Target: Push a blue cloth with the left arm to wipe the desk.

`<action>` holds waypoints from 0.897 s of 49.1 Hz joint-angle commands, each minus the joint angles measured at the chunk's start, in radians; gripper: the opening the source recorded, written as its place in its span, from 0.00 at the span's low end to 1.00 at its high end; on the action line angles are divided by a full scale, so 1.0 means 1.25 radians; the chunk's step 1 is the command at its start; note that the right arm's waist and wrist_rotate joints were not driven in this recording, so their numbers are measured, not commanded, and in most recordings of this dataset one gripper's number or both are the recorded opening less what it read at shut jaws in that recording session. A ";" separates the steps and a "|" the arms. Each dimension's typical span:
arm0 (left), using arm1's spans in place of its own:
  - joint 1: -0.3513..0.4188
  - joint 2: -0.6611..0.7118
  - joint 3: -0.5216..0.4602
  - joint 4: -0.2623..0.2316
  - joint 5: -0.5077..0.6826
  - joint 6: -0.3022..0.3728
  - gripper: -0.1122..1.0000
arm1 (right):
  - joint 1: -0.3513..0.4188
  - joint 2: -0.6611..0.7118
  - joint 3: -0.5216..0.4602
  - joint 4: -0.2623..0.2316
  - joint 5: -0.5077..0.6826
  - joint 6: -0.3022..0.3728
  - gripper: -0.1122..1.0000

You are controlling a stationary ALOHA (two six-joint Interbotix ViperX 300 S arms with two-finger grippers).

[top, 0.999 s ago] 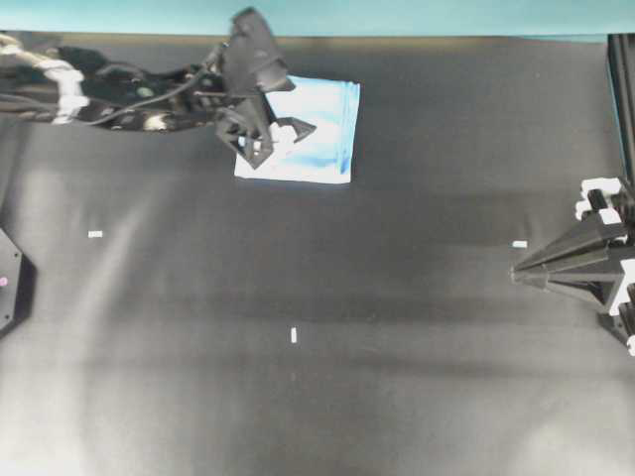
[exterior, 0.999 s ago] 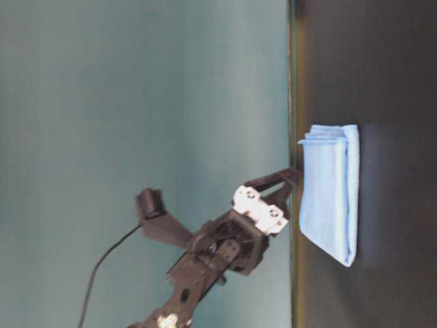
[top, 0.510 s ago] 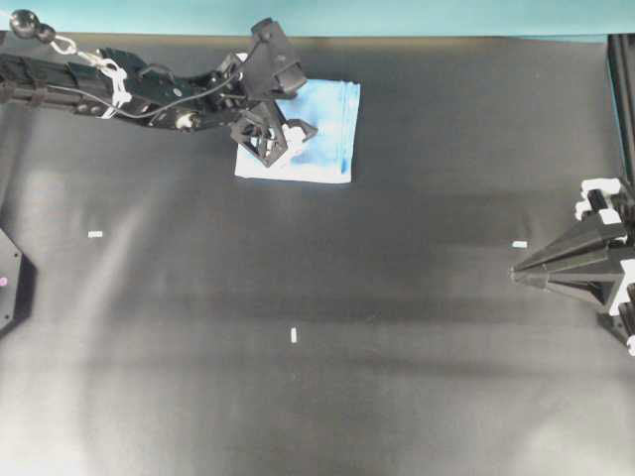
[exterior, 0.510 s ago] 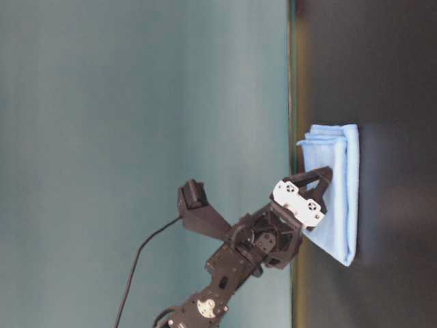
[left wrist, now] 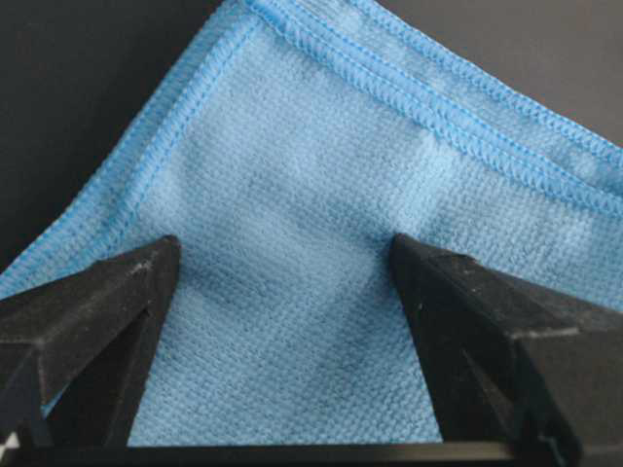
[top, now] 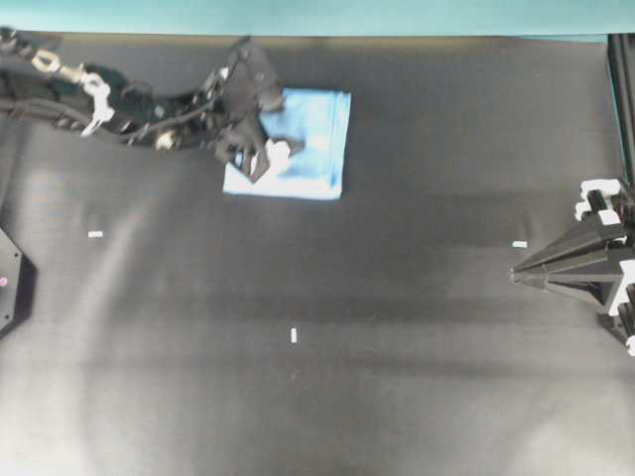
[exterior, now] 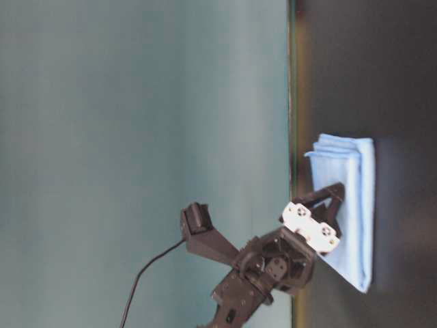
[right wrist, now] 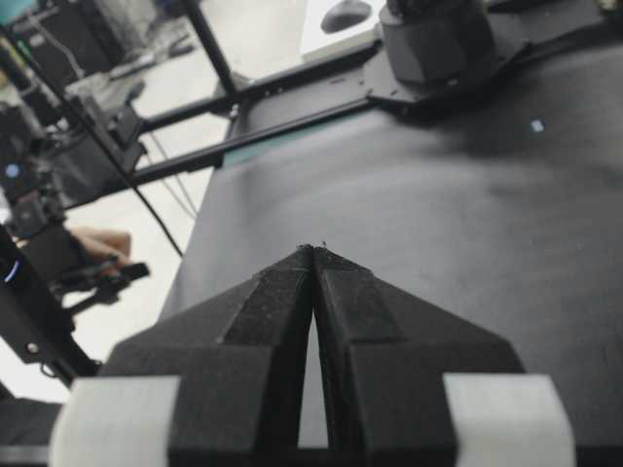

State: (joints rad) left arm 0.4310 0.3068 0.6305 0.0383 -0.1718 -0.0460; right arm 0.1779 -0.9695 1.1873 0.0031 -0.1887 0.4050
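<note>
Cloth (top: 308,139) lies on desk (top: 397,327) under left hand (top: 263,159), folded.

The left arm (top: 129,104) at upper left is black, jointed, with white fittings and thin cables; the right gripper (top: 518,270) at right is black, wedge-shaped, with white blocks

I see a teal wall (exterior: 136,102) behind; black frame rails (right wrist: 263,92), pale floor (right wrist: 253,29) and equipment clutter (right wrist: 49,117) beyond.
</note>
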 commanded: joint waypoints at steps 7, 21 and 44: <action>-0.102 -0.036 0.083 0.004 -0.004 -0.004 0.87 | 0.000 0.004 -0.004 0.000 -0.009 -0.001 0.10; -0.247 -0.103 0.169 0.004 -0.004 -0.004 0.87 | 0.000 0.004 -0.004 0.000 -0.025 -0.001 0.10; -0.487 -0.175 0.266 0.004 0.001 -0.005 0.87 | 0.000 0.002 -0.004 0.000 -0.025 -0.001 0.10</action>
State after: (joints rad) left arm -0.1074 0.0951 0.9419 0.0383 -0.1795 -0.0506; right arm 0.1764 -0.9710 1.1888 0.0015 -0.2102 0.4034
